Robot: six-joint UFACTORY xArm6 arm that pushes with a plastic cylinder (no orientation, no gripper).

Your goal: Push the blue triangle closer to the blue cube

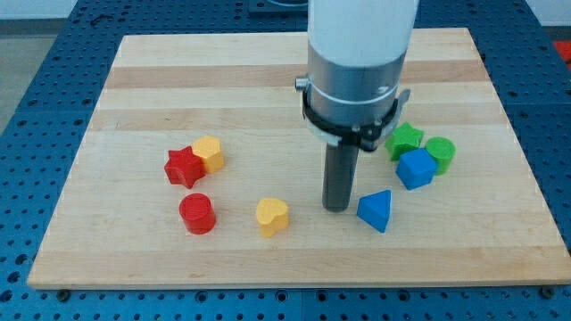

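Observation:
The blue triangle lies on the wooden board toward the view's lower right. The blue cube sits up and to the right of it, a small gap apart. My tip rests on the board just left of the blue triangle, close to its left edge; whether it touches is unclear. The rod hangs from the large white and grey arm body at the view's top centre.
A green star and a green cylinder sit against the blue cube's top and right. A yellow heart lies left of my tip. A red star, a yellow block and a red cylinder sit at the left.

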